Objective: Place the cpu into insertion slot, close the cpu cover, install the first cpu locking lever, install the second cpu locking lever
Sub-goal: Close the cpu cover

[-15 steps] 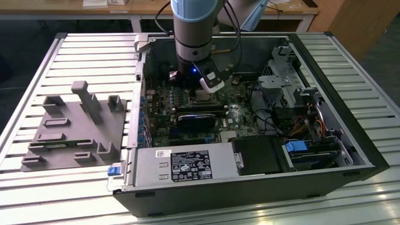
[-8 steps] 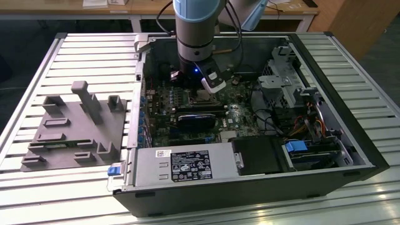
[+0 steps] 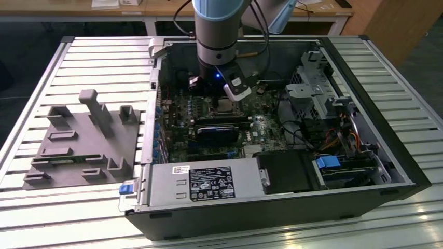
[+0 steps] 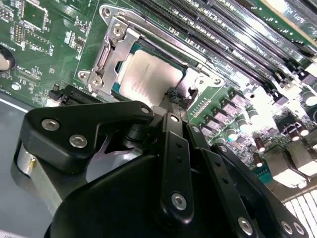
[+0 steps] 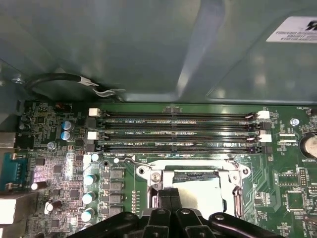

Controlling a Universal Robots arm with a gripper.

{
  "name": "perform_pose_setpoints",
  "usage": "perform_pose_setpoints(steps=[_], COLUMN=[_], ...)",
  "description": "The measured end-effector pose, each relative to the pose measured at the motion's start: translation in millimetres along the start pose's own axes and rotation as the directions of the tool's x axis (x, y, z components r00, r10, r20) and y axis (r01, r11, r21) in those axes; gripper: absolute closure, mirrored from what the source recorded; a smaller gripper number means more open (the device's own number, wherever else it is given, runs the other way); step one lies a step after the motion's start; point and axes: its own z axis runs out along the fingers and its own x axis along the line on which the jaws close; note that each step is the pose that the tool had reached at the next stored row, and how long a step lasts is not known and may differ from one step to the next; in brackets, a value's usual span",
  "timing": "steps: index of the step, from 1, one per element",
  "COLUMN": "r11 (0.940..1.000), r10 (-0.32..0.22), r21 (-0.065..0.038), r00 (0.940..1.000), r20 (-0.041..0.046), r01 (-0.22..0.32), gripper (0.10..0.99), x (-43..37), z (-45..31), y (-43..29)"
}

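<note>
The cpu (image 4: 148, 77) lies flat in the insertion slot (image 5: 195, 174) on the green board, its pale metal top showing through the window of the cpu cover (image 4: 116, 49). The cover lies down over the chip. A thin metal lever rod (image 4: 163, 37) runs along the socket side next to the memory slots. My gripper (image 4: 174, 96) is shut, its two black fingertips (image 5: 163, 196) together at the socket's edge, just beside the chip. In the exterior view the gripper (image 3: 232, 98) reaches down into the open computer case right over the cpu (image 3: 223, 106).
Long black memory slots (image 5: 173, 131) run beside the socket. The case holds a silver power supply (image 3: 201, 181), a drive cage (image 3: 312, 88) and cables at the exterior view's right. A grey fixture block (image 3: 83, 140) sits on the slatted table at that view's left.
</note>
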Motion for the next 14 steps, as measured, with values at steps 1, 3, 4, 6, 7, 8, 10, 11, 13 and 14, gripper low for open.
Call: perform_pose_setpoints(steps=[1,3,4,6,7,8,10,11,13,14], r11=[1.0,1.0,1.0,1.0,1.0,1.0,1.0,1.0,1.0,1.0], r10=[0.0,0.0,0.0,0.0,0.0,0.0,0.0,0.0,0.0,0.0], r21=[0.0,-0.002,-0.003,-0.004,-0.004,-0.004,-0.004,-0.004,-0.004,-0.004], r00=[1.0,1.0,1.0,1.0,1.0,1.0,1.0,1.0,1.0,1.0], r20=[0.0001,0.0002,0.0003,0.0001,0.0002,0.0002,-0.0001,-0.0003,-0.0001,0.0001], r01=[0.0,0.0,0.0,0.0,0.0,0.0,0.0,0.0,0.0,0.0], gripper=[0.984,0.984,0.984,0.984,0.984,0.984,0.984,0.984,0.984,0.984], x=[0.0,2.6,3.8,4.7,4.8,4.8,4.9,5.0,4.5,3.8], z=[-0.3,-0.2,0.1,2.1,3.1,4.1,5.5,5.8,6.0,6.1], y=[0.1,0.0,-0.1,-0.6,-0.8,-1.0,-1.5,-1.6,-1.6,-1.6])
